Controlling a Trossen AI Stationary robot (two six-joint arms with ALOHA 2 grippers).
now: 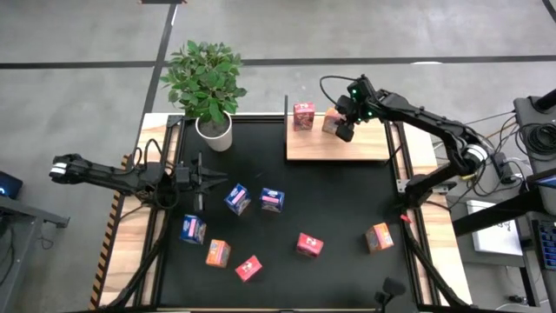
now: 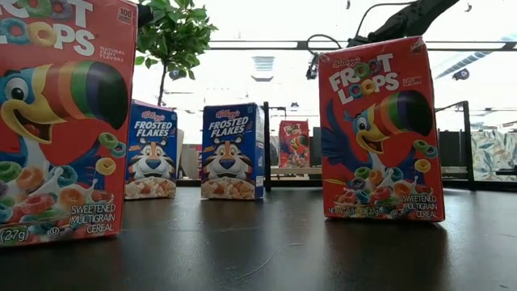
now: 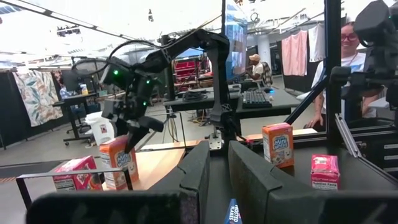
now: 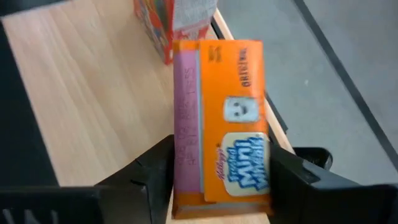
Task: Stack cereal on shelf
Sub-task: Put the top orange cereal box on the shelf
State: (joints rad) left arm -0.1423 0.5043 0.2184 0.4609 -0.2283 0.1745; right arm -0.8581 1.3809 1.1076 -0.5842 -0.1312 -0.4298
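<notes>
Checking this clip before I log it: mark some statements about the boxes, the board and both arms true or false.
1. A red printed cardboard box stands on the light-wood shelf board. True.
2. The right gripper has an orange cardboard box between its fingers. True.
3. The left gripper hangs over the shelf board. False: it is over the black tabletop, shut.
4. Three blue boxes stand on the shelf board. False: none do.
5. The potted green plant is at a table corner. True.

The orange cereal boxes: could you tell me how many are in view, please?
3: one on the shelf at the right gripper, orange box; two on the table, front left and right.
</notes>
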